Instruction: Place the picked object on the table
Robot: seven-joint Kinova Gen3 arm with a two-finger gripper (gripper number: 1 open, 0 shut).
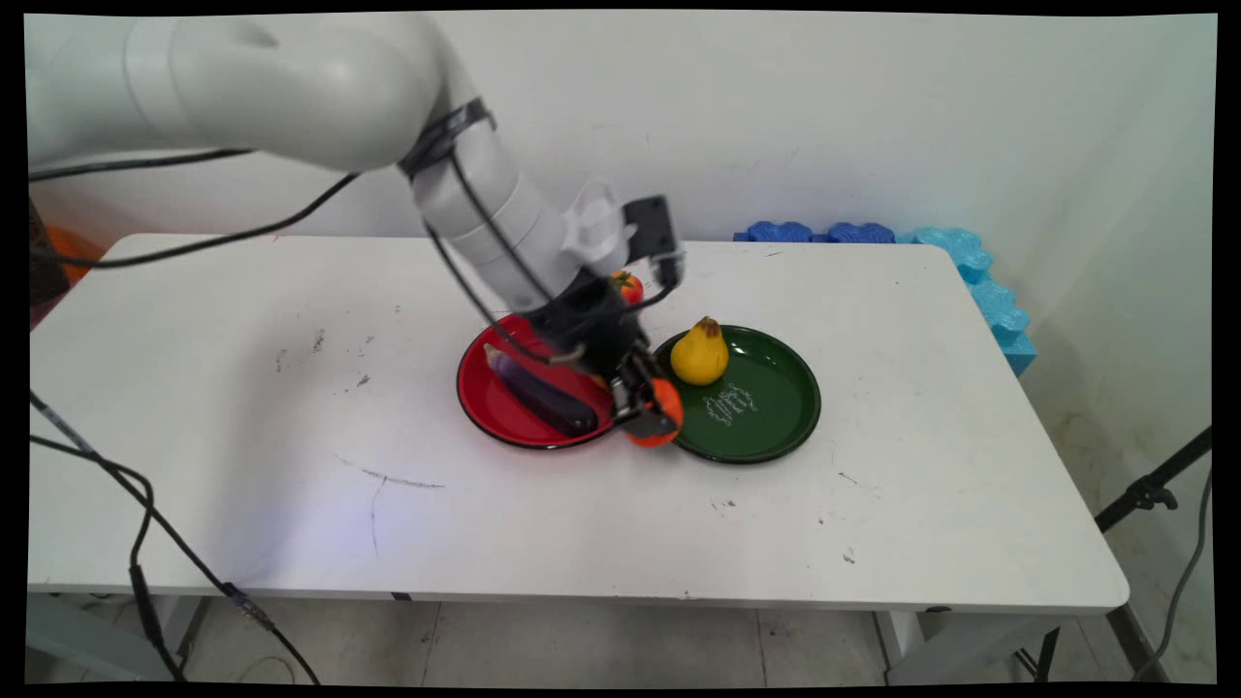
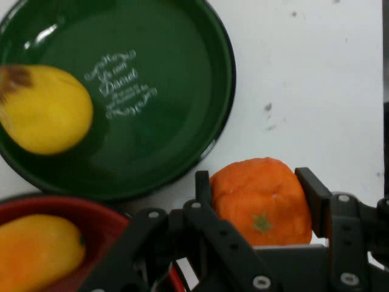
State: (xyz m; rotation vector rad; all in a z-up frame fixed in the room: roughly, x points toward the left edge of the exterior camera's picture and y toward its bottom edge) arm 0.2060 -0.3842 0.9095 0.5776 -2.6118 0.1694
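At the table point(image 1: 291, 465) centre, passage is blocked by the red plate point(image 1: 494, 412) and, touching it at 3 o'clock, the green plate point(image 1: 776, 427) with its pear point(image 1: 699, 355). Bare tabletop is left from 6 to 9 o'clock.

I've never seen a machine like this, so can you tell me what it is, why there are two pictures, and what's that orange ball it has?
It is a robot arm with a black gripper that pinches like two fingers. One picture is taken from a camera above the white table. The other comes from a camera on the robot's hand, looking past its fingers. The ball is an orange, and the gripper is shut on it, between two plates. The green plate holds a yellow pear. The red plate holds a dark purple eggplant and a yellow-orange fruit. A tomato sits behind the arm.
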